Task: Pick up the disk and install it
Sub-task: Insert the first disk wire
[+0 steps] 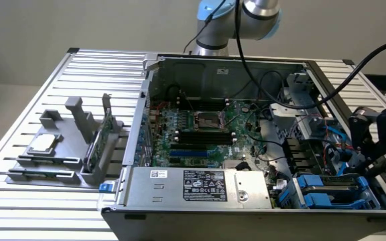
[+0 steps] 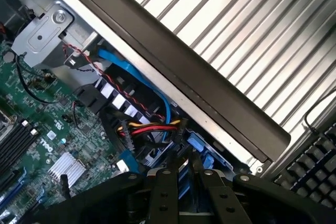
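Observation:
The disk (image 1: 330, 185), grey metal in a blue plastic carrier, lies low in the drive bay at the open computer case's corner, at the exterior view's lower right. My gripper (image 1: 369, 165) hangs over the bay's outer end, black and bulky, just inside the case wall. In the wrist view my gripper (image 2: 186, 182) points down into that bay. Its two dark fingers (image 2: 164, 195) stand close together with the disk's blue carrier (image 2: 198, 145) pinched between them. The bay hides most of the disk.
Blue (image 2: 157, 90) and red-yellow cables (image 2: 149, 127) crowd the bay beside the motherboard (image 1: 200, 130). The power supply (image 1: 200, 186) sits next to the bay. A grey holder (image 1: 52, 165) on the slatted table holds a CPU chip (image 1: 42, 144) and a green card (image 1: 99, 143). A keyboard (image 2: 315, 166) lies outside the case.

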`<state>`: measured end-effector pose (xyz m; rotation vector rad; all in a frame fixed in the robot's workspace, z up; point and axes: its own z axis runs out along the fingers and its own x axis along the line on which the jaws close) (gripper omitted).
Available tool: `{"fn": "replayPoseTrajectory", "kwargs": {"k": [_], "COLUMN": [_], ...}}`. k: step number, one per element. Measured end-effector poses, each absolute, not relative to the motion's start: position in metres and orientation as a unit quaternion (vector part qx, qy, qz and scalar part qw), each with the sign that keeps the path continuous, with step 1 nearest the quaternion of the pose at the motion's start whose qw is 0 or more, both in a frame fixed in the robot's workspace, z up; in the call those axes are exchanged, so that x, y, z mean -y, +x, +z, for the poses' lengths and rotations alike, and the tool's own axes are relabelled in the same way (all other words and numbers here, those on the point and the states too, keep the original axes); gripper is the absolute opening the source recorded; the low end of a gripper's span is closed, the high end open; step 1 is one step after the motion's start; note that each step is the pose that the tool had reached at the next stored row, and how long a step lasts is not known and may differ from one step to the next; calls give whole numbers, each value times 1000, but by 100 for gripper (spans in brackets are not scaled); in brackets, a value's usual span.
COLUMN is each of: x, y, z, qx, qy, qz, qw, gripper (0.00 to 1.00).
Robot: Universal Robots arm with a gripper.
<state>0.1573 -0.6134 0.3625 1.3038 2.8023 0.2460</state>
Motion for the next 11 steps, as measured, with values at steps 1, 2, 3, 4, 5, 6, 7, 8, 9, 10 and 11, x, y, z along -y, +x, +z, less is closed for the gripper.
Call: {"fn": "replayPoseTrajectory", "kwargs": {"k": [1,2,3,4,5,6,7,8,9,10,11], "x": [613,613,613,613,613,613,613,613,613,614,614], "y": [157,157,157,157,157,157,157,157,157,157,157], "z": [362,362,362,362,362,362,361,361,361,360,360], "qx": [-901,-899,-897,-895,-892,-890,-888,-886,-884,-882,-880], "qy": [425,430,435,440,444,448,452,456,460,464,468], "qz": [79,78,78,78,77,77,76,76,76,75,75], "qw": [20,20,20,19,19,19,18,18,18,18,17], "gripper": [23,23,23,23,23,23,23,23,23,23,23]}}
